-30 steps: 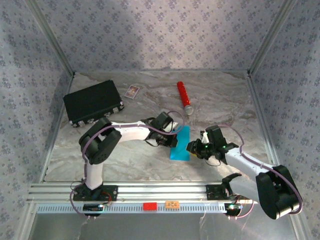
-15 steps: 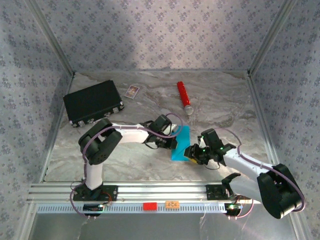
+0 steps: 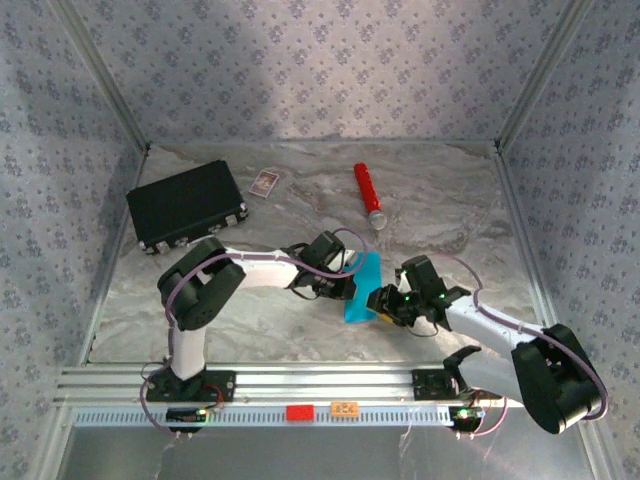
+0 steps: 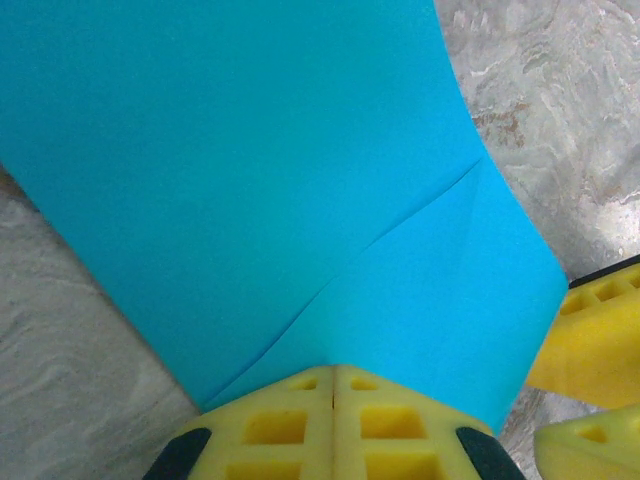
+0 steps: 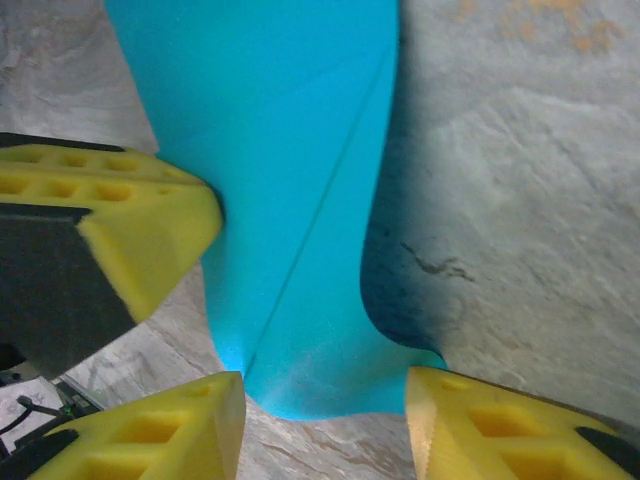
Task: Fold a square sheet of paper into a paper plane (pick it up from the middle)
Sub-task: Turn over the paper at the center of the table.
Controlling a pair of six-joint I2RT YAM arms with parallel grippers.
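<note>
Currently: left gripper [image 4: 333,372] is clamping the creased paper sheet [image 4: 250,150] at its fingertips; right gripper [image 5: 325,395], having just moved in, is spreading its jaws around the sheet's near end, likely preparing the next fold.

Cyan-blue paper [image 3: 362,290], yellow fingers [image 4: 265,425], red cylinder [image 3: 368,195] (grey-veined marble table [image 3: 450,200]).

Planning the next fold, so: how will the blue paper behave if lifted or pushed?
Probably floppy: the blue paper curves at its near end, by the right gripper's fingers. It looks thin and light, so a push would likely buckle it rather than slide it. It would probably bend first along its crease.
</note>
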